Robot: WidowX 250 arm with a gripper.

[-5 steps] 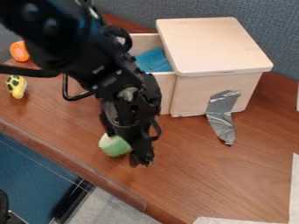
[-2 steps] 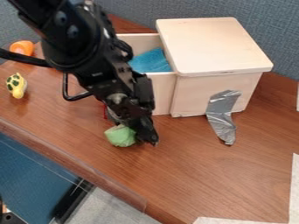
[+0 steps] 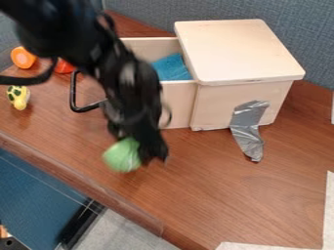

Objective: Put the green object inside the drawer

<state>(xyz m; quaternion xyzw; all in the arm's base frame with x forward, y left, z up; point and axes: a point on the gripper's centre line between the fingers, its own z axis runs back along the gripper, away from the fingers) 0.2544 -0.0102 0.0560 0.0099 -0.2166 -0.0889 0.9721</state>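
Gripper (image 3: 146, 152) is closed on green object (image 3: 121, 156) below the drawer (image 3: 178, 100), at its six-to-seven o'clock, presumably for carrying; drawer stands pulled out towards nine o'clock from wooden box (image 3: 242, 53), likely to admit it.

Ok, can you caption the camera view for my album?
Green object at the tip of the robot arm, near the open drawer.

The table (image 3: 215, 185) carries 1 wooden box (image 3: 238, 53), 1 yellow toy (image 3: 19, 99), 1 orange thing (image 3: 23, 57) and 1 red thing (image 3: 64, 66).
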